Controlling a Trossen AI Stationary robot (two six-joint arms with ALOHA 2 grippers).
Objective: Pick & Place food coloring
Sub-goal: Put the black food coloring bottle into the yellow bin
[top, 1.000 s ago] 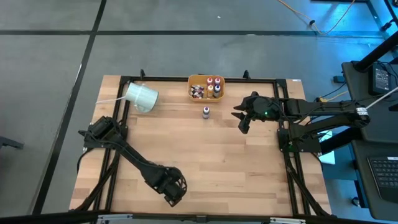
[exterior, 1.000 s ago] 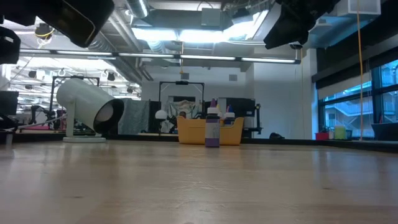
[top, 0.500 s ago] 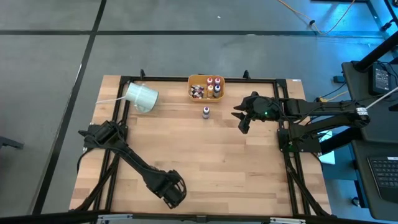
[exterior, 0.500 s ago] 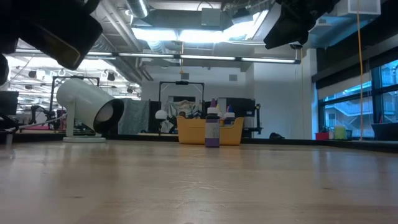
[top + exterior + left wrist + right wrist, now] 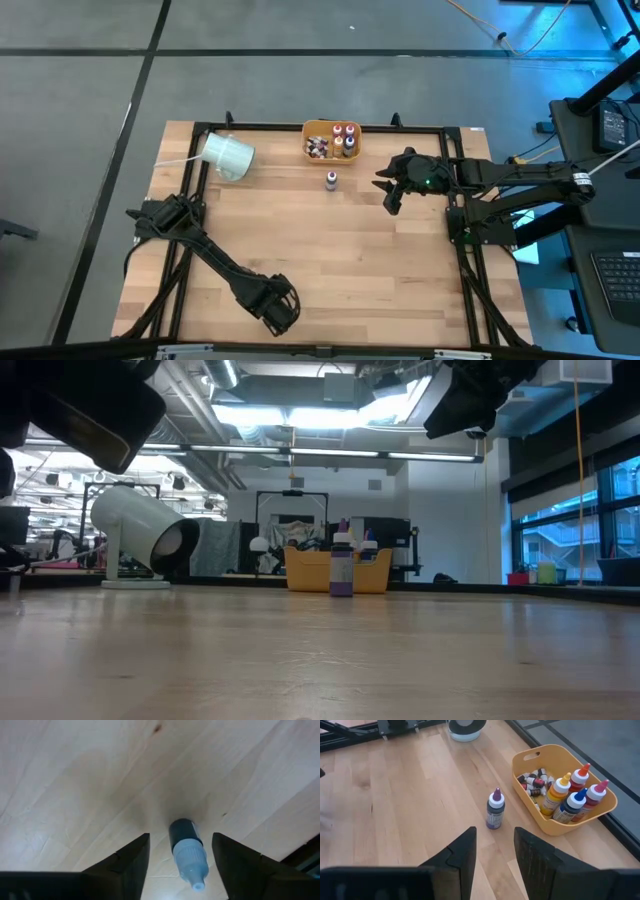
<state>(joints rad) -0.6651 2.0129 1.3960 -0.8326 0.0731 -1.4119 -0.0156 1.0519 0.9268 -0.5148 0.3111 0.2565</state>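
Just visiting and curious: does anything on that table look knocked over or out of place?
Yes. The white lamp-like device stands upright on its base near the table's far left corner, and one purple bottle stands alone outside the orange bin.

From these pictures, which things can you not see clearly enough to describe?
- Small dark bottle with pale dropper cap: only the left wrist view shows it, between the left hand's fingers; in the high view the arm hides it.
- Tiny vials in the orange rectangular bin: too small to count.
- Bin contents in the low view: its wall hides the lower parts.
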